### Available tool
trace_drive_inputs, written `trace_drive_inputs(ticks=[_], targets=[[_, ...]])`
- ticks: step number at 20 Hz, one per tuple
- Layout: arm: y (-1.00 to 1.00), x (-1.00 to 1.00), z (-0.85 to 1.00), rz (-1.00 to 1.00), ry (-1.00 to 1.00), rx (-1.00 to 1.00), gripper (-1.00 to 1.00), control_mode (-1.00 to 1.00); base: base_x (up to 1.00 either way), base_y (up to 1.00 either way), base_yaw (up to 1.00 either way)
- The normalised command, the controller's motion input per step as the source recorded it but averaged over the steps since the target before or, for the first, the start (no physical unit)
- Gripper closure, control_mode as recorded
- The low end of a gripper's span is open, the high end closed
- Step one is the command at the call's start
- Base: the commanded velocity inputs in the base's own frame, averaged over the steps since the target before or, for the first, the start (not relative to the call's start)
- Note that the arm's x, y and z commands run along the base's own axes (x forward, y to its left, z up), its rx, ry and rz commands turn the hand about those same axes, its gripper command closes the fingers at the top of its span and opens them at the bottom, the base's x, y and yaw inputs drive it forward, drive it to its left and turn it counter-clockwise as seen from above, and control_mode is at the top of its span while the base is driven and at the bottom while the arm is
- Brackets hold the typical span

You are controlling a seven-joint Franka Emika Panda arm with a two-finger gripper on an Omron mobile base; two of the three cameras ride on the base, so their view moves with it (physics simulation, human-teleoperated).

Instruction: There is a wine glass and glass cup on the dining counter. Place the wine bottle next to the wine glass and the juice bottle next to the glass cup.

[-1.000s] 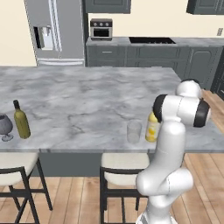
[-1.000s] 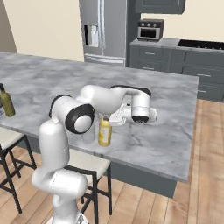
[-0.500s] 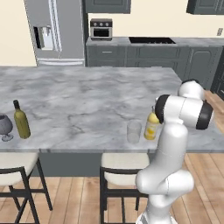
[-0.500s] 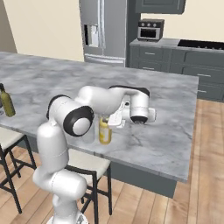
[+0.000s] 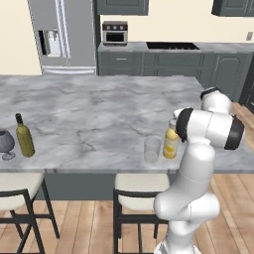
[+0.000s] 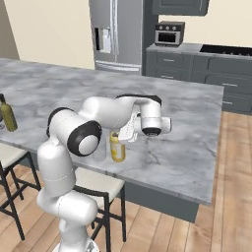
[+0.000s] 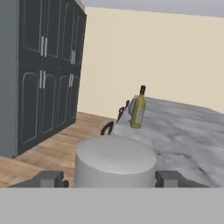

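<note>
Left base view: yellow-orange juice bottle [image 5: 170, 142], pale cap, upright.

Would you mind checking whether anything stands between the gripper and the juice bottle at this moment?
Nothing visible does. In the hand view the juice bottle's pale cap sits directly between the two finger tips of the gripper, with no object in the gap. The glass cup stands beside the bottle on the dining counter, not between bottle and gripper.

Bright even rendered light, faint shadows, no glare, slightly soft
</note>
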Motion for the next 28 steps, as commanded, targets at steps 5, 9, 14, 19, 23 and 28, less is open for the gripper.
trace_drive_inputs(ticks=[5,9,14,19,23,28], targets=[[0.0,-0.01,-0.31,-0.01,0.09,-0.05,1.0,-1.0,0.0,0.0,0.0],[0.0,-0.03,-0.28,-0.03,0.0,-0.06,-1.0,-1.0,0.0,0.0,0.0],[0.0,-0.01,-0.16,-0.03,0.02,-0.03,-1.0,-1.0,0.0,0.0,0.0],[-0.02,0.01,-0.01,-0.08,0.1,0.0,-1.0,-1.0,0.0,0.0,0.0],[-0.1,0.0,0.0,-0.08,0.04,0.0,-1.0,-1.0,0.0,0.0,0.0],[-0.17,0.0,0.0,-0.1,0.0,0.0,-1.0,-1.0,0.0,0.0,0.0]])
